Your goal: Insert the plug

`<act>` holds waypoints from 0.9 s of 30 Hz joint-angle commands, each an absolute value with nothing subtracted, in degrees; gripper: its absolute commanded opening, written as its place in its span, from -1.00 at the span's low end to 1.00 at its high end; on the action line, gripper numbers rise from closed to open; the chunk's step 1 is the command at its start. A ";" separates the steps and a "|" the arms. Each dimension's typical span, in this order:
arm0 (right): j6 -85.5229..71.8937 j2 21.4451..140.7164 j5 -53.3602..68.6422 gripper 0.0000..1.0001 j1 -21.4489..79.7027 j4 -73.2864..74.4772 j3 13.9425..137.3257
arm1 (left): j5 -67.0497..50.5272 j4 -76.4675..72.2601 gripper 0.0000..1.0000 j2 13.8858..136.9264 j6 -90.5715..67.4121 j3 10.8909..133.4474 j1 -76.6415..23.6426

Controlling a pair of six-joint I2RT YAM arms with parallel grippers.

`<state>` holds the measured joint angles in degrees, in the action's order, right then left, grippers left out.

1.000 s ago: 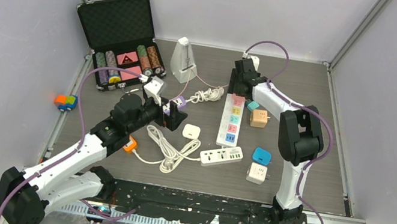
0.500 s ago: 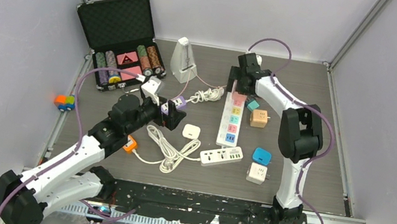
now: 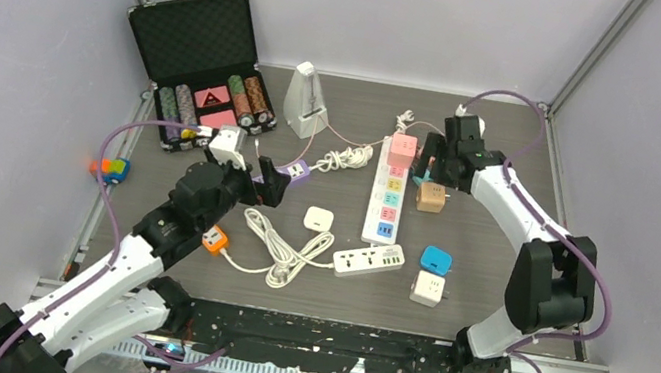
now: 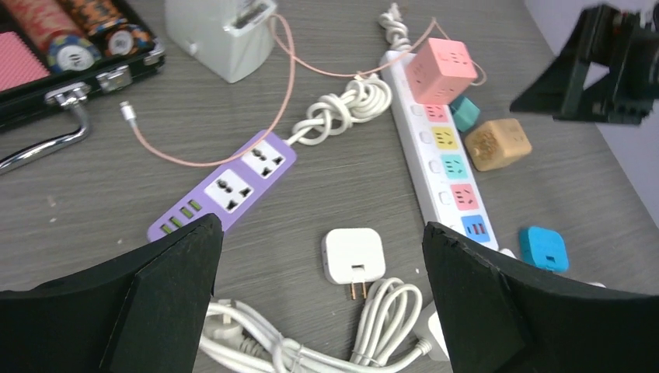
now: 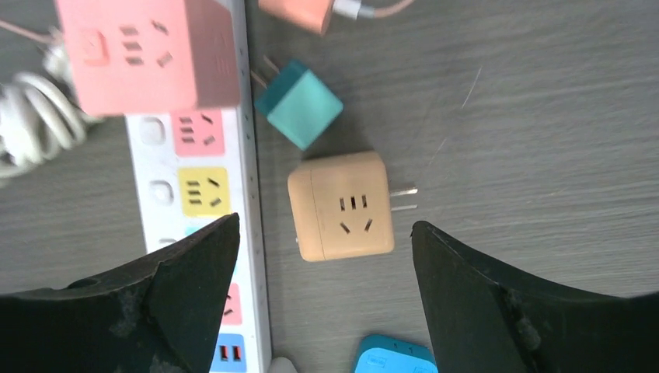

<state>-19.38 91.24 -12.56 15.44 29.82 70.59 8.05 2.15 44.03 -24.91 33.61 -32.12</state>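
Our left gripper (image 4: 322, 233) and right gripper (image 5: 325, 229) are both spread, the right one over the tan cube (image 5: 339, 206). Grab it crooked and its prongs (image 5: 402, 198) miss the strip (image 5: 249, 155).

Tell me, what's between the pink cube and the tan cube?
A little teal plug lies between pink cube and tan cube, clearest in the right wrist view.

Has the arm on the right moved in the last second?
Yes. Its jaws swung right, off the white strip's far end, and now hang open above the tan cube.
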 commanded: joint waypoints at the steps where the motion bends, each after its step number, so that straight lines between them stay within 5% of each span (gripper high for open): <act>1: -18.17 92.57 -9.51 0.64 15.83 28.65 67.35 | 13.87 7.45 0.99 42.10 -27.71 34.27 -31.30; 13: -15.59 99.93 -11.44 0.45 15.89 26.76 68.27 | 7.94 9.13 0.99 41.21 -25.73 33.78 -31.15; 19: -15.62 101.77 -12.41 0.16 16.03 25.95 68.90 | 5.86 8.15 0.99 41.04 -25.11 33.77 -31.16; 23: -16.27 99.35 -11.20 -0.28 16.00 25.98 68.48 | 3.00 6.51 0.99 41.38 -24.86 33.35 -31.20; 27: -17.13 93.43 -6.09 -0.35 16.00 26.00 67.83 | -2.88 3.16 0.99 41.70 -23.51 33.09 -31.20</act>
<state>-15.92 100.20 -10.61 15.64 27.51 67.44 3.70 8.75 41.71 -25.63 33.39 -31.38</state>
